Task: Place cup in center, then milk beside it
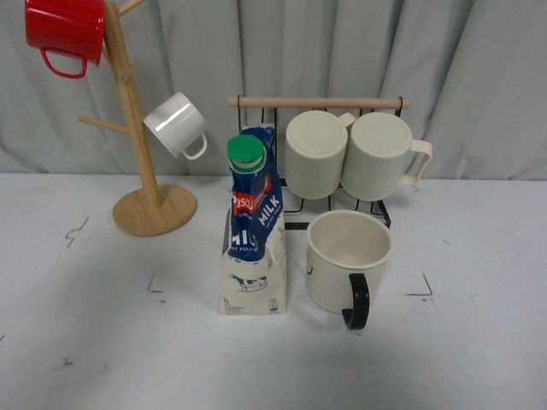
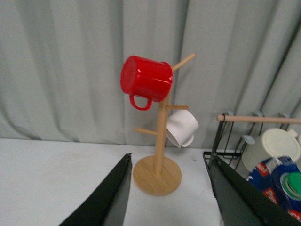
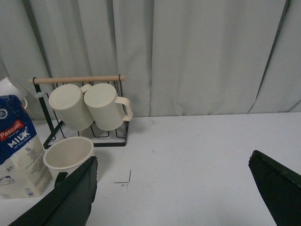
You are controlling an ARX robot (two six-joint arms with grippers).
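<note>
Front view, left to right: wooden mug tree (image 1: 144, 171) bearing a red mug (image 1: 65, 32) and a white mug (image 1: 175, 125); milk (image 1: 254, 226) upright on the table (image 1: 85, 342); cup (image 1: 349, 261) just beside it, handle toward the camera; wire rack (image 1: 342, 154) behind, holding two ribbed mugs (image 1: 350, 154). Left gripper (image 2: 171, 197): fingers about half open; right gripper (image 3: 174, 188): fingers spread wide; both holding nothing.
</note>
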